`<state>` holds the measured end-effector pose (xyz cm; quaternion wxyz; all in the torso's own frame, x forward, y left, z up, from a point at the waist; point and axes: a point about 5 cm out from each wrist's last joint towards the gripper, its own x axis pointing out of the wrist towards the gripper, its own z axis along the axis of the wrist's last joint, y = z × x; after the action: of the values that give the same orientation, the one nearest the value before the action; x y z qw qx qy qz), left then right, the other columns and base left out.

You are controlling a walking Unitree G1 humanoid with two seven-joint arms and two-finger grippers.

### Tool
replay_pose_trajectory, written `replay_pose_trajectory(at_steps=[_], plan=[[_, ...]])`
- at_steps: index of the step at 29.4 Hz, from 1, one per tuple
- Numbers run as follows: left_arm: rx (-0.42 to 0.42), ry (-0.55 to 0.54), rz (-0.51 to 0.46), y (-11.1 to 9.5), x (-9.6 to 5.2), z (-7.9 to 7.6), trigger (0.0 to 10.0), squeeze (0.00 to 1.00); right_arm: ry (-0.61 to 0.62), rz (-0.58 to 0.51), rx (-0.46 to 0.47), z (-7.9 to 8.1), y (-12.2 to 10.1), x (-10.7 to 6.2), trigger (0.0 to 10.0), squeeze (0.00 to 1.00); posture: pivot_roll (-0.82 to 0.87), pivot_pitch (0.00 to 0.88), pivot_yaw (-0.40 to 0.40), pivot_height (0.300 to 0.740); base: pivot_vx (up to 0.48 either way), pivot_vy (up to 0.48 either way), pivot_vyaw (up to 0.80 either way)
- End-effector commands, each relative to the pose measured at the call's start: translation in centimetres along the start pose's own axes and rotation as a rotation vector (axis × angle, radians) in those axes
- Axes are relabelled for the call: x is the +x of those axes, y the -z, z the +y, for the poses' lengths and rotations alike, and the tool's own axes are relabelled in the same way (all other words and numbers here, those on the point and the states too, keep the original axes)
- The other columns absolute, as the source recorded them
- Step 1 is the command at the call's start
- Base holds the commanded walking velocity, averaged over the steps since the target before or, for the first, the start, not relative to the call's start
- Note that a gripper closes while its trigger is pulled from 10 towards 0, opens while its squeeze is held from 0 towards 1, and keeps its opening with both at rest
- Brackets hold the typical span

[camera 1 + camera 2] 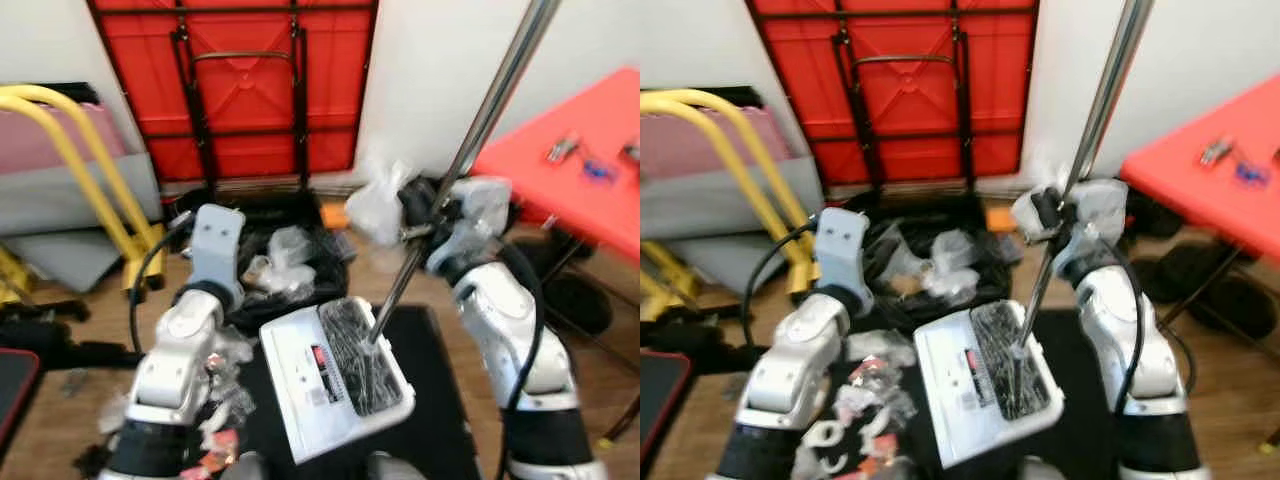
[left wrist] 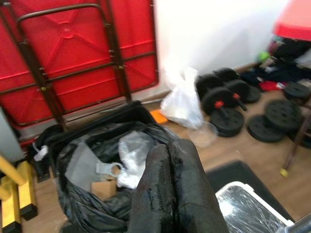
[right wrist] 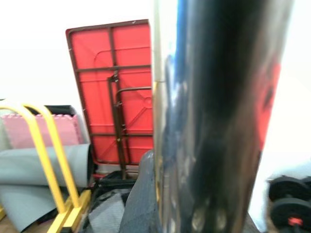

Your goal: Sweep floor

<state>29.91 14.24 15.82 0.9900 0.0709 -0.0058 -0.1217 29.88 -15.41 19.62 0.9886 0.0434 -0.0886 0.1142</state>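
Observation:
A silver pole (image 1: 470, 140) slants from the upper right down to the white head of a push sweeper (image 1: 300, 380) on the floor right in front of me. My right gripper (image 1: 432, 215) is shut on the pole about halfway up; in the right wrist view the pole (image 3: 214, 116) stands right against one black finger (image 3: 141, 194). My left gripper (image 2: 168, 148) is raised over an open black rubbish bag (image 2: 87, 204), fingers pressed shut with nothing in them. Scraps of litter (image 1: 870, 390) lie on the floor beside my left arm.
A folded red table (image 1: 240, 80) leans on the wall behind the bag. A yellow frame (image 1: 90, 170) stands at the left, a red table (image 1: 580, 170) at the right. A white plastic bag (image 2: 182, 104) and dumbbells (image 2: 223, 97) lie by the wall. A black mat (image 1: 430, 400) lies underfoot.

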Motion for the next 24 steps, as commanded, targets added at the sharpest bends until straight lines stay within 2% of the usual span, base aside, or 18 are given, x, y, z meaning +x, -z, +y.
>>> replay_pose_trajectory(at_steps=[1, 5, 10, 24], plan=[[0.009, 0.008, 0.019, 0.4, -0.1, 0.0, 10.0, 0.0, 0.002, -0.078, -0.02, 0.0, -1.7, 0.1, 10.0, 0.0, -0.16, 0.097, -0.087, 0.74, -0.274, 0.0, 0.0], [0.01, 0.009, 0.018, 0.4, -0.1, 0.0, 10.0, 0.0, -0.004, -0.075, -0.036, -0.1, -1.7, 0.1, 10.0, 0.0, -0.16, 0.098, -0.087, 0.74, -0.273, 0.0, 0.6], [0.032, 0.008, 0.008, 0.3, -0.1, 0.1, 10.0, 0.0, 0.008, -0.072, -0.039, -0.3, -1.8, 0.1, 10.0, 0.0, -0.16, 0.1, -0.088, 0.74, 0.0, 0.0, 0.8], [0.027, 0.008, -0.002, 0.2, -0.2, 0.2, 10.0, 0.0, 0.071, -0.05, -0.066, -1.2, -1.6, 0.2, 10.0, 0.0, -0.16, 0.102, -0.087, 0.74, 0.0, 0.0, 0.78]])
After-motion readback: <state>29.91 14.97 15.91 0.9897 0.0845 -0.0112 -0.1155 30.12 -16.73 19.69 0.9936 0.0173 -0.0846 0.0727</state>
